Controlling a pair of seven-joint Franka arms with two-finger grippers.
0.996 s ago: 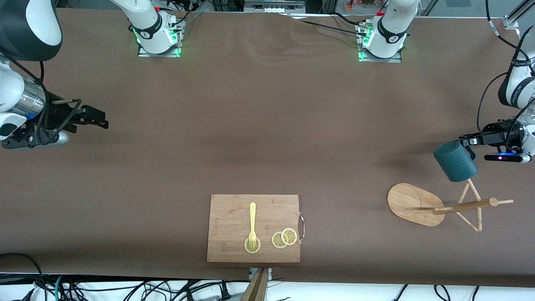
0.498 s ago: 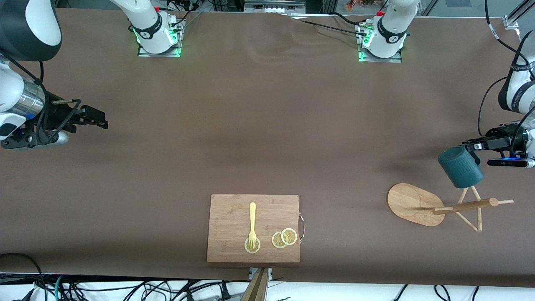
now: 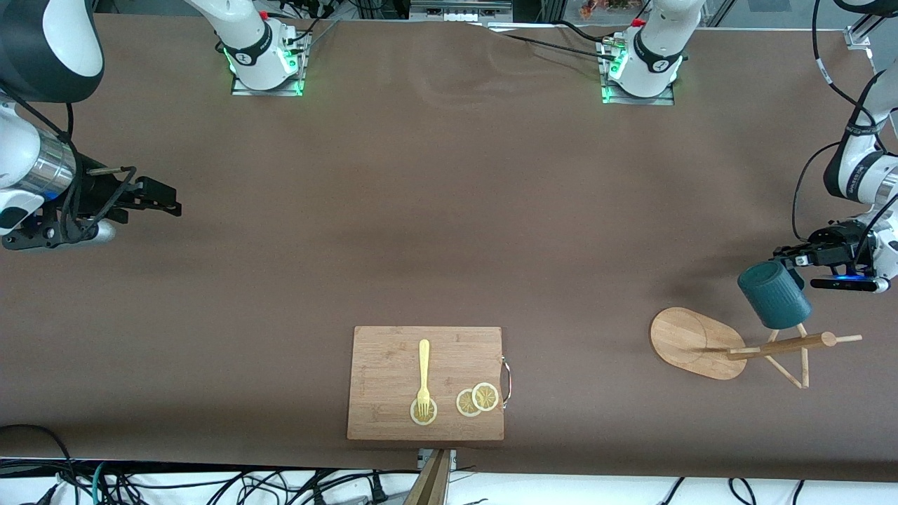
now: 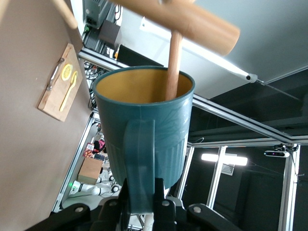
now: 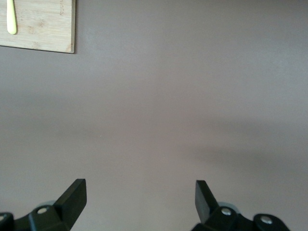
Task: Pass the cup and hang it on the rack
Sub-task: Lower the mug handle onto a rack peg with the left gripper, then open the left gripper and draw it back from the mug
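Note:
My left gripper (image 3: 796, 261) is shut on the handle of the dark teal cup (image 3: 774, 294) and holds it over the rack (image 3: 765, 346) at the left arm's end of the table. In the left wrist view the cup (image 4: 144, 130) has its yellowish mouth turned toward the rack's post (image 4: 192, 24), and a thin peg (image 4: 174, 65) reaches into the mouth. The rack's oval base (image 3: 691, 341) rests on the table. My right gripper (image 3: 165, 203) is open and empty, waiting at the right arm's end of the table; its fingers (image 5: 72, 195) show over bare table.
A rectangular wooden cutting board (image 3: 393, 365) lies near the table's front edge with a yellow fork (image 3: 424, 372) and lemon slices (image 3: 477, 398) on it. The board's corner also shows in the right wrist view (image 5: 43, 26).
My left gripper has lowered the cup toward the rack's pegs; the cup now covers the peg tips. The right arm has not moved.

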